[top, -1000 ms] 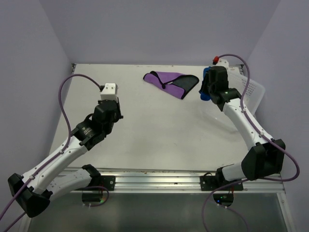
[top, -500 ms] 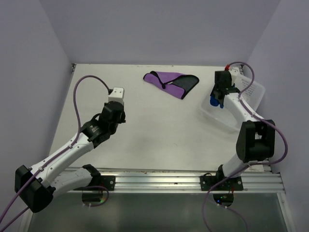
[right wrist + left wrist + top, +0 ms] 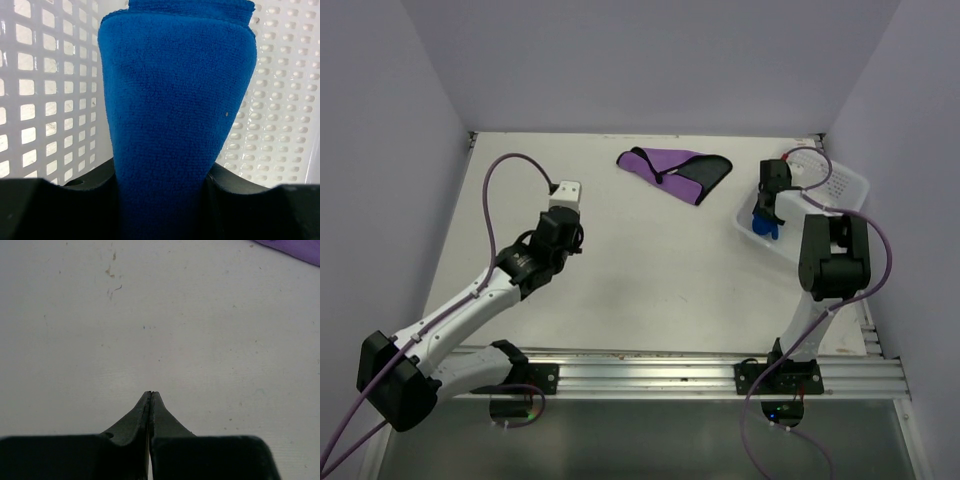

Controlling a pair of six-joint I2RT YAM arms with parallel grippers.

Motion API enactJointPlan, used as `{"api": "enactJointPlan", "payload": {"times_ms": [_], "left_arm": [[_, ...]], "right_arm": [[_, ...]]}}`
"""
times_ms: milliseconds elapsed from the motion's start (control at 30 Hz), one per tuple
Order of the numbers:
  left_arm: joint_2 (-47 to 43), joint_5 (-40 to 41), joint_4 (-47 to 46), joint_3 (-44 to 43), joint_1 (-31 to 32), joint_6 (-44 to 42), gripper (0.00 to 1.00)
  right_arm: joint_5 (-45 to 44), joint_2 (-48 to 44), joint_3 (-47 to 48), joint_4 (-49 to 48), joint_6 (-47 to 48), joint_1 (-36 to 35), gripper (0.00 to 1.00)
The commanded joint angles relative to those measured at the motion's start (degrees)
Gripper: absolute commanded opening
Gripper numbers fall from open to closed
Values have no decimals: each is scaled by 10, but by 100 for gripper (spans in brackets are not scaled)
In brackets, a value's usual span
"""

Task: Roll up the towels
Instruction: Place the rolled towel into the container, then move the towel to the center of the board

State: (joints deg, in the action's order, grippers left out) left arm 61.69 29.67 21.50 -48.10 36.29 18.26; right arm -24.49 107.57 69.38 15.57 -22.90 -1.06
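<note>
A rolled royal blue towel (image 3: 175, 100) fills the right wrist view, and my right gripper (image 3: 162, 200) is shut on it. From above, that blue towel (image 3: 761, 224) hangs inside the near-left corner of the white basket (image 3: 840, 185), under my right gripper (image 3: 767, 208). The purple towel with a black section (image 3: 675, 172) lies flat at the back middle of the table; its corner (image 3: 300, 247) shows in the left wrist view. My left gripper (image 3: 151, 395) is shut and holds nothing, out over bare tabletop on the left (image 3: 556, 232).
The white perforated basket's wall (image 3: 45, 90) and floor (image 3: 280, 100) surround the blue towel. The basket stands at the right edge beside the purple side wall. A metal rail (image 3: 650, 370) runs along the table's near edge.
My right arm folded back and swung right and nearer, carrying the blue towel down into the basket. The left gripper moved a little lower, still shut.
</note>
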Motion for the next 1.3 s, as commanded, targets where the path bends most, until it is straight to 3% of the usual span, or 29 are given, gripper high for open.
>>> {"api": "enactJointPlan", "payload": {"times_ms": [0, 333, 733, 1100, 1267], "left_arm": [[4, -12, -25, -9, -10, -13, 1], [4, -17, -23, -9, -13, -13, 1], [-6, -16, -22, -7, -13, -14, 0], [-5, -28, -23, -6, -13, -12, 1], [11, -39, -23, -19, -13, -7, 2]], "right_arm": [[1, 4, 29, -20, -5, 4, 42], [12, -3, 39, 7, -1, 9, 67], [24, -50, 81, 56, -7, 8, 79], [43, -118, 95, 82, -1, 9, 79], [82, -191, 60, 41, 15, 8, 76]]}}
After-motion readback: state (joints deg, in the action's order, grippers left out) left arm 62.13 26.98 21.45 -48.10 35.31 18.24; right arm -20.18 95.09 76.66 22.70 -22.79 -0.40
